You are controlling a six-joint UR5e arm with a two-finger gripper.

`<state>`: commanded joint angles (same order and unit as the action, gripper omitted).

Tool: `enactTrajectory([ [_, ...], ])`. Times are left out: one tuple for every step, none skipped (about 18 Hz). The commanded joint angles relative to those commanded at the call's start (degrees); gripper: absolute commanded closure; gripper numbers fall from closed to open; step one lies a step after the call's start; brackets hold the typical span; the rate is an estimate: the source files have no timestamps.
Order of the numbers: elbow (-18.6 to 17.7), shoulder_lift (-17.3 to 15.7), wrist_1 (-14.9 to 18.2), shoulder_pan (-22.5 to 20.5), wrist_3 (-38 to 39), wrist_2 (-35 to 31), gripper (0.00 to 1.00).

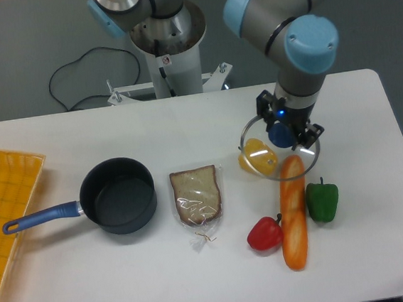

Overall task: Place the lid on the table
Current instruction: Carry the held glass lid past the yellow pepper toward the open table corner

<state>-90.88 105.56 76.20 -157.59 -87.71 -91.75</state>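
Note:
The round glass lid (259, 158) with a thin metal rim hangs in the air over the yellow pepper (256, 157) and the top of the baguette (293, 212). My gripper (283, 133) is shut on its blue centre knob, which sits between the dark fingers. The lid is held roughly level, above the white table (184, 117). The open dark saucepan (117, 196) with its blue handle stands at the left of the table, well apart from the lid.
A bagged slice of bread (198, 197) lies mid-table. A red pepper (265, 234) and a green pepper (323, 201) flank the baguette. A yellow-orange gridded tray (0, 213) sits at the left edge. The arm's base column stands behind the table.

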Motion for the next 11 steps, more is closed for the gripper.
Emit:
enactTrajectory([
  [0.00,0.09,0.00,-0.09,-0.26,-0.18,0.53],
  [0.00,0.18,-0.09,-0.17,-0.62,-0.18,0.53],
  [0.00,0.26,-0.09,-0.52,-0.97,-0.27,0.53],
  [0.00,0.26,-0.09,-0.88,-1.41,-0.44,0.53],
  [0.00,0.26,-0.09,-1.05,-2.11,-0.53,0.53],
  [-0.17,0.26,-0.09,-1.66,-2.72,-0.45,0.53],
  [-0.26,0.26,-0.09,-2.02,-3.16,-0.45,0.53],
  [-0.26,0.26,-0.09,-2.20,-3.34,-0.45,0.53],
  [-0.26,0.26,-0.09,-2.55,-3.60,-0.45,0.53],
  [-0.35,0.26,-0.17,-2.98,-4.39,-0.36,0.53],
  [-0.35,0.26,-0.09,-3.51,-5.53,-0.36,0.53],
])
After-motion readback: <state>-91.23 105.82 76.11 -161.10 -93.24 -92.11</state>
